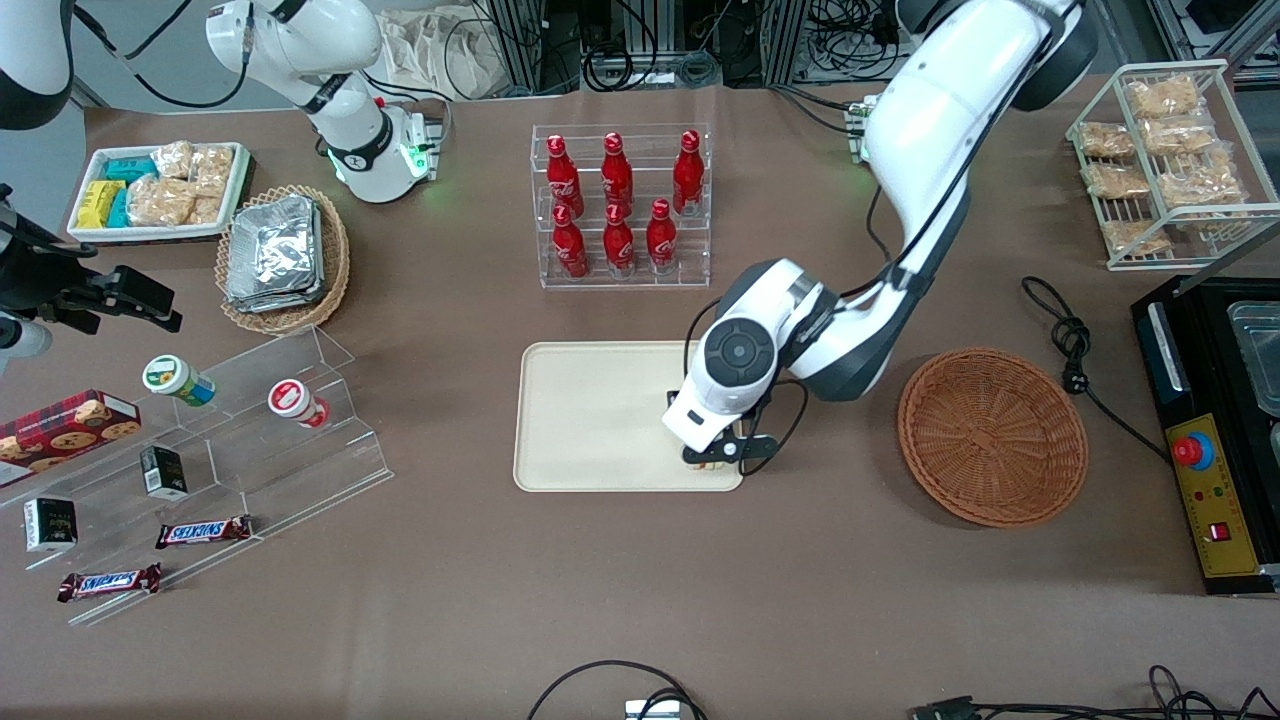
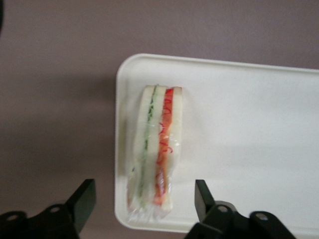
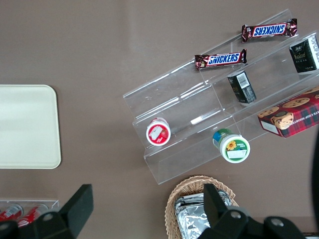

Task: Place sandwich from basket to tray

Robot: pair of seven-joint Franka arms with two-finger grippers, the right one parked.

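Observation:
The sandwich [image 2: 155, 149], a plastic-wrapped wedge of white bread with green and red filling stripes, stands on edge on the cream tray [image 2: 239, 149] close to one short side. My left gripper [image 2: 144, 191] is open just above it, a dark finger [image 2: 85, 199] standing clear on each side without touching it. In the front view the gripper [image 1: 722, 458] hangs over the tray [image 1: 590, 415] at the corner nearest the basket, and only a sliver of the sandwich [image 1: 711, 465] shows beneath it. The reddish-brown wicker basket [image 1: 990, 435] sits beside the tray toward the working arm's end, with nothing in it.
A clear rack of red bottles [image 1: 620, 205] stands farther from the front camera than the tray. A black appliance [image 1: 1215, 430] and a cable [image 1: 1075, 350] lie by the basket. A tan basket of foil packets [image 1: 280, 255] and an acrylic snack stand [image 1: 210, 450] are toward the parked arm's end.

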